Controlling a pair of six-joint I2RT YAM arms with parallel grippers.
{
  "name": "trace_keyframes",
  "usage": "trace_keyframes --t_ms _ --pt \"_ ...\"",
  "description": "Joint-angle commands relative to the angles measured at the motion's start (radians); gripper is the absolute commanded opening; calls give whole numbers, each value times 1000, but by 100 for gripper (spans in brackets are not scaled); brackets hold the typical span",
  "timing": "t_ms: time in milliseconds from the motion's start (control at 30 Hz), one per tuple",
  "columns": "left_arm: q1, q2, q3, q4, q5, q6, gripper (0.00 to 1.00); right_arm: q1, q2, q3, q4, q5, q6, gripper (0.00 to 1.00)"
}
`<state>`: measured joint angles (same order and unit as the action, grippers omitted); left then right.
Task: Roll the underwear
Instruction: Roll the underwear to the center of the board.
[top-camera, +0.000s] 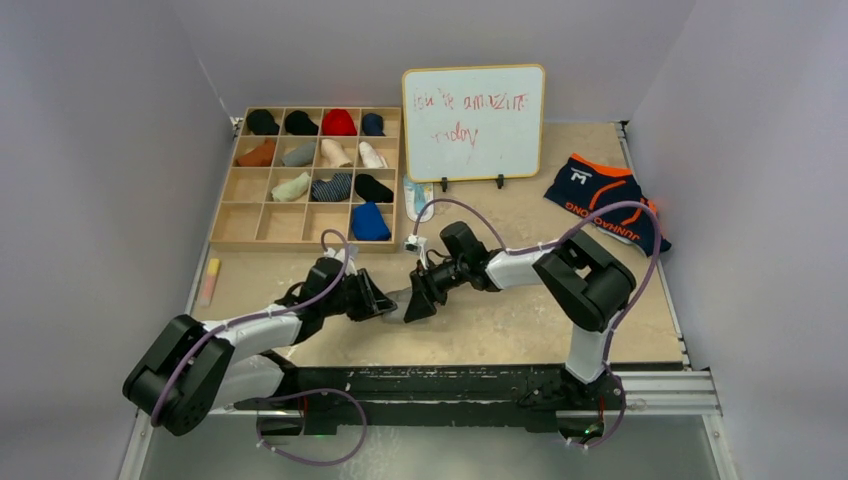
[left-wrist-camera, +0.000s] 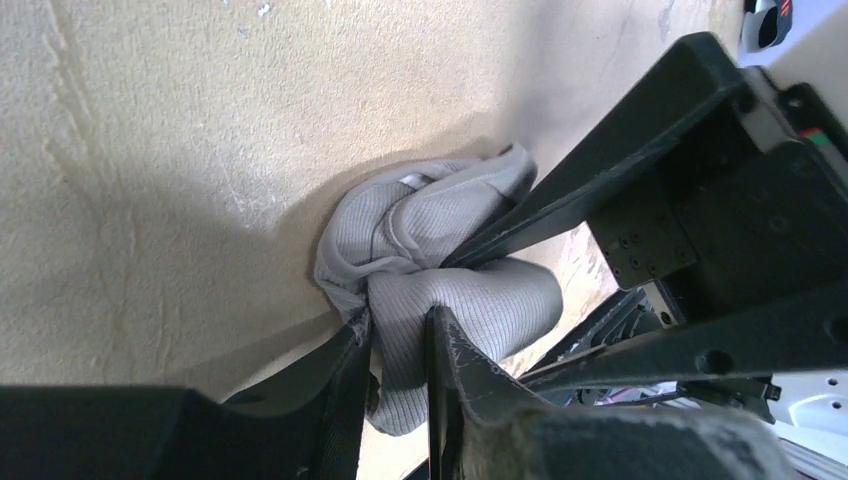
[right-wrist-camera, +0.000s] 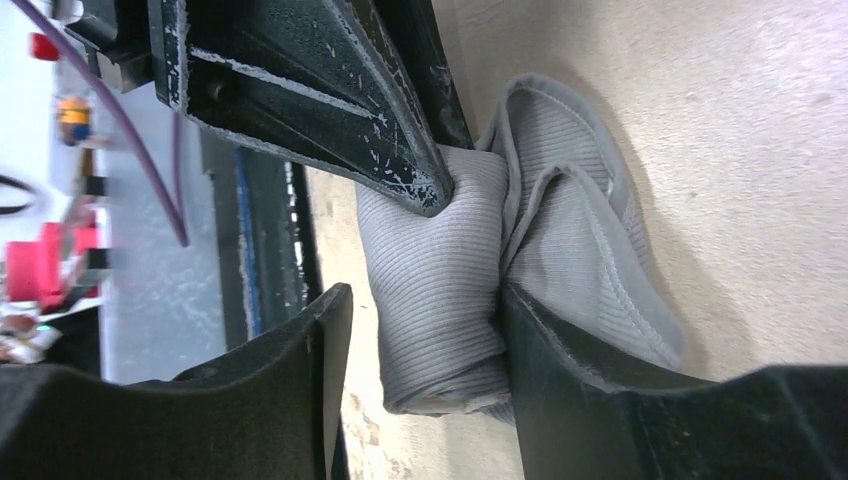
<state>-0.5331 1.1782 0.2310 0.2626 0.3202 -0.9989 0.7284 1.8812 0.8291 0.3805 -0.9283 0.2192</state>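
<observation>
The grey brief (right-wrist-camera: 435, 300) sits near the middle of the bench (top-camera: 500, 320), just ahead of the arm bases, caught between both arms where they meet. About half of it looks wound into a tight cylinder. The left gripper (left-wrist-camera: 396, 318) is clenched on it, a fold of the ribbed fabric pinched between its fingers. The right gripper (right-wrist-camera: 422, 290) stands released: its fingers straddle the cylinder, one tip pressed into the crease where the roll meets the loose flap (right-wrist-camera: 590, 260), the other a little clear of the cloth. Seen from the right wrist, the roll's long axis appears to run along that gripper's own fingers, so roughly left to right across the bench, with its free end pointing back toward the right wrist. The flap, waistband edge showing, fans off the far side of the roll, away from the bases. By my reading, the next turn has to carry the cylinder in that direction, over the flap, across its axis. Both arms are equally close, but only the left has a hold. The navy brief (top-camera: 600, 200) lies flat at the back right, well apart and nearer the right arm, not yet rolled.
</observation>
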Motion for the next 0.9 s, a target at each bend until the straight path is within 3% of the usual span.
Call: trace_keyframes --t_ms 0,333,500,600,667,867 --pt "-13 33 16 -122 -50 82 20 2 -81 -27 -92 204 -115 59" --pt "-17 71 67 -142 -33 118 20 68 -293 -117 -100 415 -423 75" --pt "-22 93 94 -150 -24 139 20 85 -359 -167 -74 463 -554 76" --pt "-24 101 104 -161 -23 151 20 107 -437 -232 19 441 -670 76" --pt "-27 106 110 -168 -21 156 20 140 -480 -288 120 447 -747 81" --pt "-35 124 121 -172 -21 164 19 251 -431 -286 172 570 -897 80"
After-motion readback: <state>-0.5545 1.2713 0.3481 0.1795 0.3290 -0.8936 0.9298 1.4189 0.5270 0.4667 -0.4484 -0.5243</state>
